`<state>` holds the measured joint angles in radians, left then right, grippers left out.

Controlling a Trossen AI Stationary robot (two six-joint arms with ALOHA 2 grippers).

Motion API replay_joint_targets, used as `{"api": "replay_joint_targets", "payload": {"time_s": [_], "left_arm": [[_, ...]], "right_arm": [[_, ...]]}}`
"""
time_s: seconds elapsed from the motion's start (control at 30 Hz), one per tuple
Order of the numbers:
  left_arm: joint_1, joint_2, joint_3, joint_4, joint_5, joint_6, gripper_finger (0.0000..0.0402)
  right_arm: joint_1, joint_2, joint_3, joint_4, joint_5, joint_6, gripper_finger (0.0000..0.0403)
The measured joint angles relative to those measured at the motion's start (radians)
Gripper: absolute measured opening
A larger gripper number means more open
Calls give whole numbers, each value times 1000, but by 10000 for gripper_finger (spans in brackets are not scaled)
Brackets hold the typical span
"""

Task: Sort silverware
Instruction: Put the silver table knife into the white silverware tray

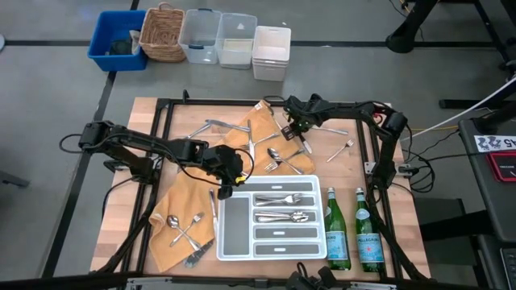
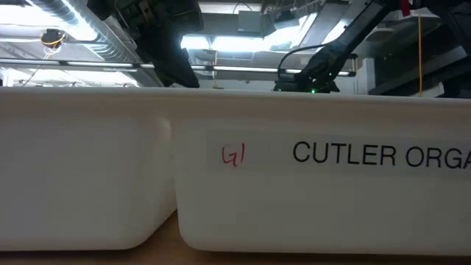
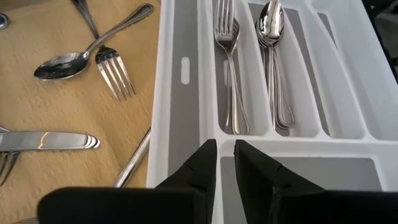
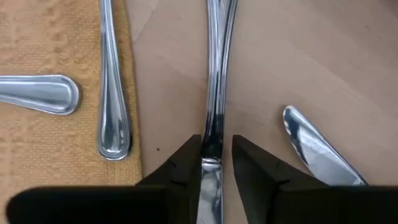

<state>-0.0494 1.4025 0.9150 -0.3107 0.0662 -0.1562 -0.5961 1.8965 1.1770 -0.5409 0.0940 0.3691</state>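
left hand sits over the left end of the white cutlery tray, fingers nearly together with a thin gap, nothing between them. orange cloth under it carries loose silverware: spoon and fork near the front-left corner, a knife just beside the tray edge. more pieces lie on the cloth at the back and in the middle.

tray so far: forks in one slot, spoons in the next, other slots look bare. i'd call it partway, most pieces not yet sorted.

right hand is low at the back of the worktop, fingers either side of a slim silver handle, touching or nearly; can't tell if the grip is firm. another knife tip just beside it, a lone fork further right.

writing: low view shows "cutler orga" printed on the tray wall, a red handwritten mark like "g1". two green bottles on the right, labels unreadable.
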Motion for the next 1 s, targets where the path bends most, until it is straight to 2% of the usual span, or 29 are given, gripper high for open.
{"api": "replay_joint_targets", "payload": {"time_s": [0.13,0.33,0.6,1.0], "left_arm": [[0,0,0,0,0,0,47],[0,0,0,-1,0,0,47],[0,0,0,-1,0,-4,47],[0,1,0,-1,0,-4,47]], "right_arm": [[-1,14,0,12,-1,-1,70],[0,69,8,-7,-33,0,73],[-1,58,6,-18,-55,-7,49],[3,39,184,-189,-125,-37,38]]}}
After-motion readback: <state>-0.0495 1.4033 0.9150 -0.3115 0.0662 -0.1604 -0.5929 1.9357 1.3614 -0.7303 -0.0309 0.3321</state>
